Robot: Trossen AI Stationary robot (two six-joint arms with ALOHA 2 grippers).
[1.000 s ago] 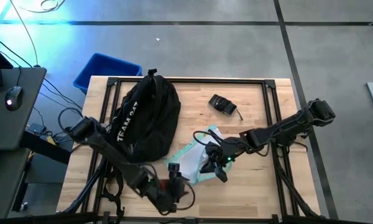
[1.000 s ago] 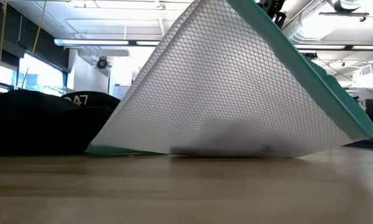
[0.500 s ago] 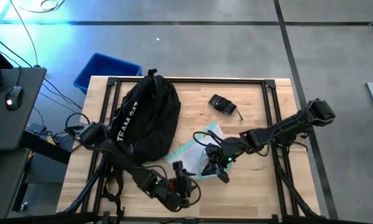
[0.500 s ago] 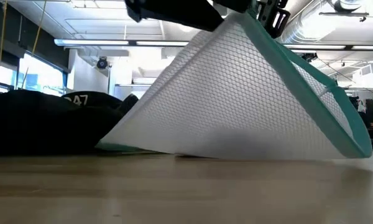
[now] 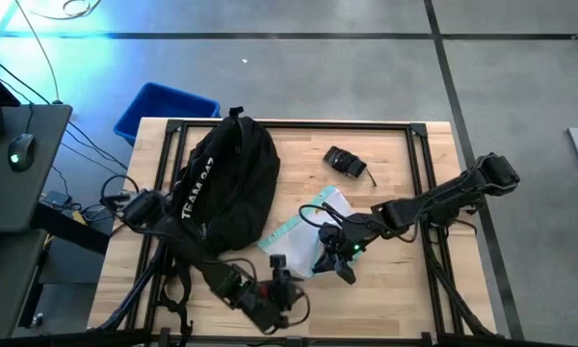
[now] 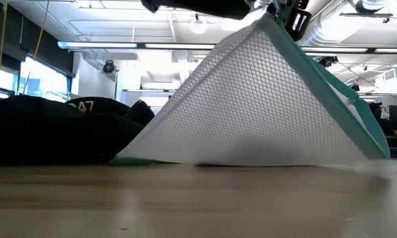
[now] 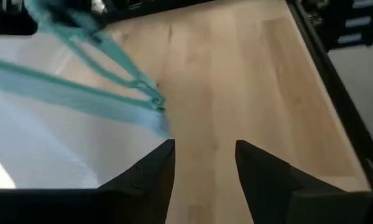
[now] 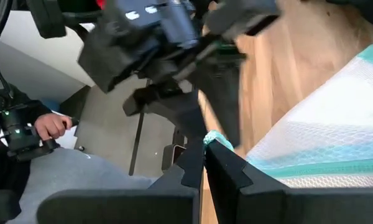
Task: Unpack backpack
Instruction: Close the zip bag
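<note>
While the backpack (image 5: 222, 183) lies at about ten o'clock on the desk (image 5: 395, 164), the right gripper (image 5: 329, 253) has its jaws clenched on the green edge of a white mesh pouch (image 5: 303, 236), lifting one side up near the middle. The left gripper (image 5: 277, 275), at six o'clock, sits just beside the pouch with its jaws apart, maybe about to pinch a corner. The step looks like setting the pouch aside. Next, the pouch needs laying flat, away from the backpack.
</note>
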